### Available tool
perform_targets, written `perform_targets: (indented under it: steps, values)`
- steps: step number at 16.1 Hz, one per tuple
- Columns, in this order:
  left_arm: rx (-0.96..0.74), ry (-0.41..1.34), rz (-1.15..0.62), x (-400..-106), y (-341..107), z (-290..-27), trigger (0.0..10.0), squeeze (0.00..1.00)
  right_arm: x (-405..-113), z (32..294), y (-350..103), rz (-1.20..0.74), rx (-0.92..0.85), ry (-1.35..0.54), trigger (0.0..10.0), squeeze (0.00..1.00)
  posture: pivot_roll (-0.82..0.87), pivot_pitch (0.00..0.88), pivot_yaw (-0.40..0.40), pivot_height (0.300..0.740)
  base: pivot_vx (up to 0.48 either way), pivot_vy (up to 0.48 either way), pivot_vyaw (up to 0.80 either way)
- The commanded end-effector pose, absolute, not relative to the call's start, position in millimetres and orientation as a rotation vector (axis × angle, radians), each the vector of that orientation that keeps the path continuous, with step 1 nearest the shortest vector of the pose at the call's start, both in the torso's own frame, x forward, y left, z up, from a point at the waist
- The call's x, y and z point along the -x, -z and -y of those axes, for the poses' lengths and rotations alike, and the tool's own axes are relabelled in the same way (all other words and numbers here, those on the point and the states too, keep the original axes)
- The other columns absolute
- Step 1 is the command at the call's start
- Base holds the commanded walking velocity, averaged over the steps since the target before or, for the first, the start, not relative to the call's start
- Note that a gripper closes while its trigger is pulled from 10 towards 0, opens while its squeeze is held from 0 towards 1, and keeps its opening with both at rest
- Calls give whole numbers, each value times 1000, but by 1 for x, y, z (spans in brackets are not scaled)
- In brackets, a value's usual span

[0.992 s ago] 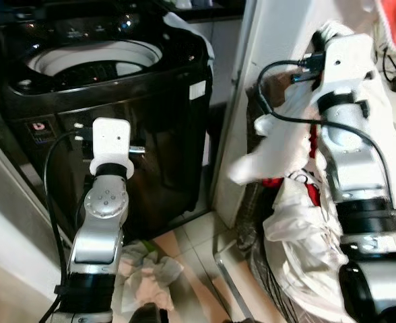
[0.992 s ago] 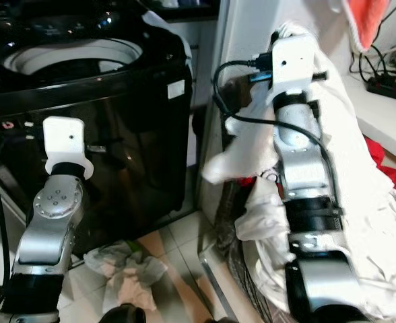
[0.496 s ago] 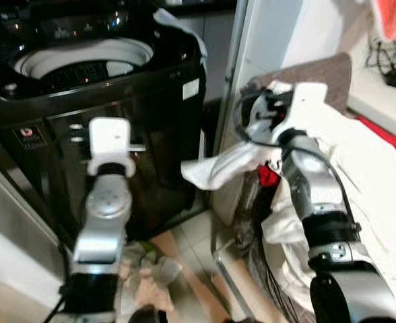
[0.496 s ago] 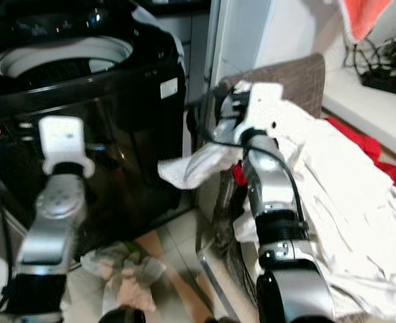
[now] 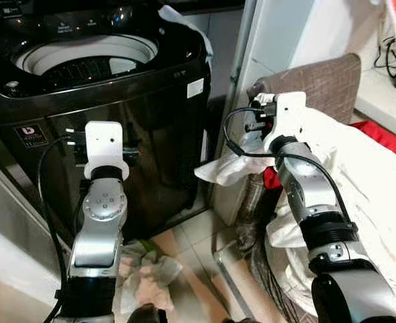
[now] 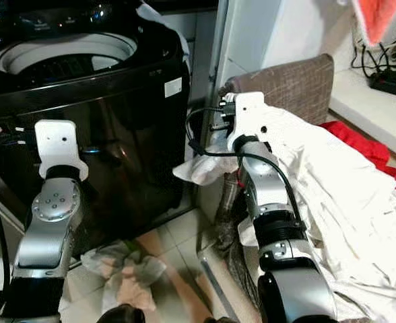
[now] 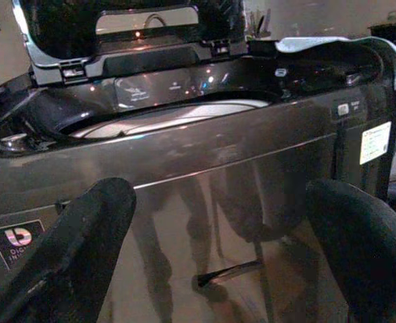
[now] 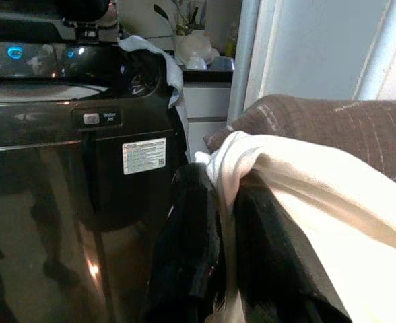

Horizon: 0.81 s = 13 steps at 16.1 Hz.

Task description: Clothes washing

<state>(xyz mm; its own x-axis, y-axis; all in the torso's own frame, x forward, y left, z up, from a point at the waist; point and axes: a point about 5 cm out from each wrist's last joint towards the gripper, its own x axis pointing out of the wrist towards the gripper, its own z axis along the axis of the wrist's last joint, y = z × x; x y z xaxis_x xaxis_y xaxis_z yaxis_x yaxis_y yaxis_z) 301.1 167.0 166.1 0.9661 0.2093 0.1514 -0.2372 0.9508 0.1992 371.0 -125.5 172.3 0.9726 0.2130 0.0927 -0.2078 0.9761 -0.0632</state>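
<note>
Right gripper [image 8: 225,269] clamps a white garment [image 5: 230,168] (cream in wrist view) beside the washing machine [image 5: 117,87] front right corner; we see left gripper [image 7: 218,269] spread wide, facing the machine's front; laundry pile [image 6: 333,202] lies at right.

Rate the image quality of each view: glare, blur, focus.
Eye views: sharp, mild glare on the washing machine front, white clothes overexposed. Left wrist view: reflections streak the machine's panel; the left hand fingers are blurred. Right wrist view: right hand and pinched white cloth soft, close.
</note>
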Motion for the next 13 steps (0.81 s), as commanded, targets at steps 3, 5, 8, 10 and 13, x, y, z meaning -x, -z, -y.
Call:
perform_targets:
  steps: [3, 5, 8, 10, 13]
  values:
    - [-240, -244, 126, -299, -165, -166, 10000, 0, -374, 117, -192, 189, 128, -273, 0, 0, 57, 9, -82, 740, 0, 0, 0]
    - [-251, -246, 129, -299, -165, -166, 10000, 0, -374, 116, -187, 167, 108, -287, 0, 0, 57, 9, -82, 740, 0, 0, 200]
    - [-294, -256, 145, -297, -165, -169, 10000, 0, -372, 112, -175, 116, 103, -312, 10000, 0, 69, 0, -89, 740, 0, 0, 0]
    - [-207, -258, 128, -296, -162, -170, 10000, 0, -371, 116, -169, 97, 70, -291, 10000, 0, 70, 0, -87, 740, 0, 223, 300]
    - [-232, -246, 138, -297, -164, -167, 10000, 0, -372, 119, -167, 90, 70, -287, 10000, 0, 72, 0, -86, 740, 0, 297, 525]
